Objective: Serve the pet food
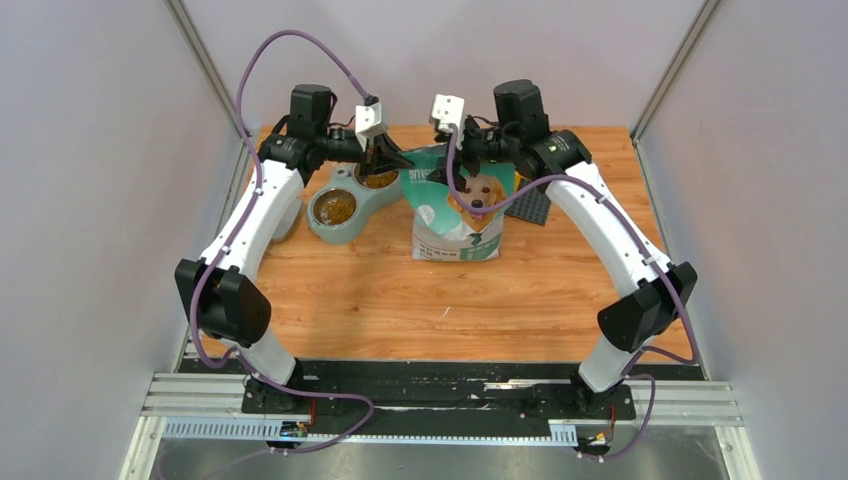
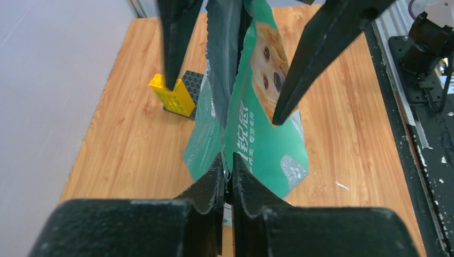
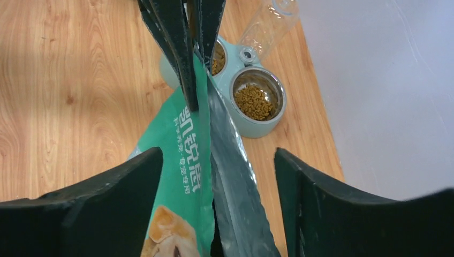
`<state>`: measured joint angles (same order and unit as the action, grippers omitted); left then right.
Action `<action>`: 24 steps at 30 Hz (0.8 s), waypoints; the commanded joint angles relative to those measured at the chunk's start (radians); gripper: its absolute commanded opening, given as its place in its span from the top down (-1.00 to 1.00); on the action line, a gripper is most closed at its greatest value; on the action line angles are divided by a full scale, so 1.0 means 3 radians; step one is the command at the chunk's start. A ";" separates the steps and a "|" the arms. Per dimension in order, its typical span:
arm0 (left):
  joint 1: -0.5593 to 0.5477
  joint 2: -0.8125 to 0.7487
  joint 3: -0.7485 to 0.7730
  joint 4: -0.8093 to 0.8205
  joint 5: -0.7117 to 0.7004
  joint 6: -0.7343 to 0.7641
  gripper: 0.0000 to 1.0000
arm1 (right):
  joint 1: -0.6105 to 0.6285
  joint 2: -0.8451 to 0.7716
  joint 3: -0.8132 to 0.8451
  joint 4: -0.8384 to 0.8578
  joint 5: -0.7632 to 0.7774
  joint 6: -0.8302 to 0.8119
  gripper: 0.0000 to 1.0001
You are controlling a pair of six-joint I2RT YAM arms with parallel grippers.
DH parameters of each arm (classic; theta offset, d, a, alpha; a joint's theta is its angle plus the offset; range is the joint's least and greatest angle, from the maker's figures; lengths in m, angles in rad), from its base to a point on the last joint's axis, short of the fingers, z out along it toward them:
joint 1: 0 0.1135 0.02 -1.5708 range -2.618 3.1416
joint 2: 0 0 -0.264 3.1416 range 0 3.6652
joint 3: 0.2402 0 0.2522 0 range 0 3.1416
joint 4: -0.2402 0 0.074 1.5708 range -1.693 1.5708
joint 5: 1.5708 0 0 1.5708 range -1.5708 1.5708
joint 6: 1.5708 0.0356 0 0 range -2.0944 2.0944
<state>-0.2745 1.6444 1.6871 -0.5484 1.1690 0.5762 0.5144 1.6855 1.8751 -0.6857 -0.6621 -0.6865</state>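
Presently the green-and-white dog-food bag (image 1: 462,215) stands upright on the wooden table (image 1: 380,300), and both arms meet at its top edge. The left gripper (image 2: 227,160) is clamped on the end of that edge nearest the feeder, its fingers pressed together with the foil seam between them. The right gripper (image 3: 217,158) is spread wide, one finger on each side of the bag's top and neither touching it.

The kibble (image 3: 254,101) in view lies in both steel bowls of the pale green double feeder (image 3: 257,131), just left of the bag. A clear water bottle (image 3: 267,21) is plugged in on the feeder's side away from the bag. A yellow block (image 2: 172,96) sits to the bag's right.

The risk, as I judge it, is in the right claw's closing. If it catches both walls instead of one, the mouth gets pinched flat, not parted. A sideways pull against the left hold could also tip the light bag over, scattering pellets across the table or knocking it into the feeder.
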 commanded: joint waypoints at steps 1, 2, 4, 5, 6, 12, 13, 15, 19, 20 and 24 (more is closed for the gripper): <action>-0.0009 -0.0056 0.0180 -0.0187 -0.0034 0.0213 0.90 | 0.0128 0.0136 0.0267 -0.0097 0.0224 -0.0143 -0.61; -0.0010 -0.0061 0.0182 -0.0191 -0.0048 0.0215 0.97 | 0.0149 0.0178 0.0344 -0.0098 0.0241 -0.0114 -0.66; -0.0011 -0.0077 0.0192 -0.0188 -0.0087 0.0223 0.99 | 0.0192 0.0263 0.0453 -0.0097 0.0306 -0.0047 -0.70; -0.0011 -0.0079 0.0194 -0.0187 -0.0113 0.0229 1.00 | 0.0212 0.0300 0.0500 -0.0102 0.0351 -0.0016 -0.69; -0.0011 -0.0085 0.0195 -0.0187 -0.0123 0.0230 1.00 | 0.0235 0.0333 0.0527 -0.0105 0.0392 -0.0005 -0.68; -0.0011 -0.0144 0.0175 -0.0195 -0.0199 0.0271 0.99 | 0.0272 0.0459 0.0688 -0.0195 0.0674 0.0196 0.06; -0.0011 -0.0151 0.0170 -0.0213 -0.0229 0.0299 0.99 | 0.0274 0.0461 0.0708 -0.0205 0.0702 0.0227 0.22; -0.0011 -0.0164 0.0168 -0.0259 -0.0280 0.0362 1.00 | 0.0274 0.0433 0.0711 -0.0215 0.0719 0.0256 0.44; -0.0002 -0.0189 0.0170 -0.0325 -0.0337 0.0447 1.00 | 0.0272 0.0325 0.0648 -0.0235 0.0762 0.0180 0.54; -0.0001 -0.0199 0.0167 -0.0327 -0.0338 0.0460 1.00 | 0.0274 0.0311 0.0629 -0.0241 0.0793 0.0151 0.54; 0.0011 -0.0234 0.0144 -0.0363 -0.0410 0.0547 1.00 | 0.0270 0.0247 0.0553 -0.0238 0.1014 0.0018 0.38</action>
<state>-0.2821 1.6367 1.7088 -0.5999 1.0782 0.6922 0.6102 1.8141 2.0373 -0.7799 -0.4805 -0.6380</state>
